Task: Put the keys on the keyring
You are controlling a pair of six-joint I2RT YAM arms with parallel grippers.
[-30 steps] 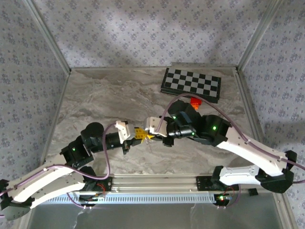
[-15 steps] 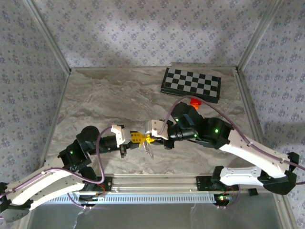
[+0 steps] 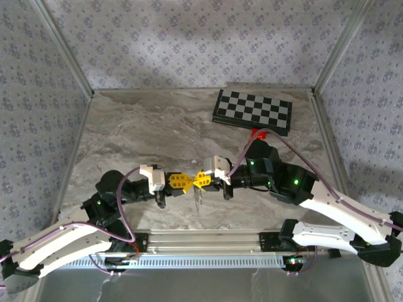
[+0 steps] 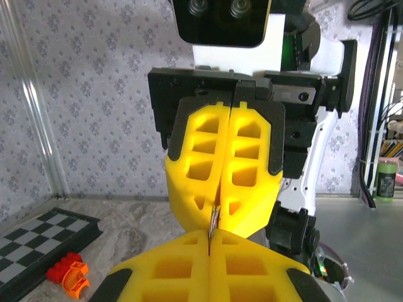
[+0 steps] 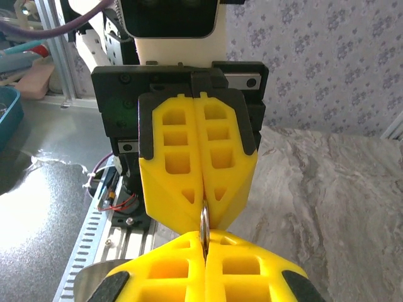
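Two grippers meet nose to nose over the desk's middle.
The left gripper point(image 3: 185, 182) and right gripper point(image 3: 199, 180) meet tip to tip over the middle of the desk point(image 3: 157, 126). Both sets of jaws are pressed closed on the keyring point(image 5: 204, 228), which sits edge-on between the yellow pads point(image 5: 182, 157). From above it is a pale sliver at their 6 o'clock.

A black-and-white chessboard point(image 3: 252, 111) is laid flat toward the far right corner of the marble-patterned tabletop point(image 3: 145, 132). A small red-orange block point(image 3: 257, 133) is seen just beside the board's near edge. The tabletop is enclosed by floral-papered walls point(image 3: 189, 44), and a slotted metal rail point(image 3: 208, 259) is fixed along its near edge.
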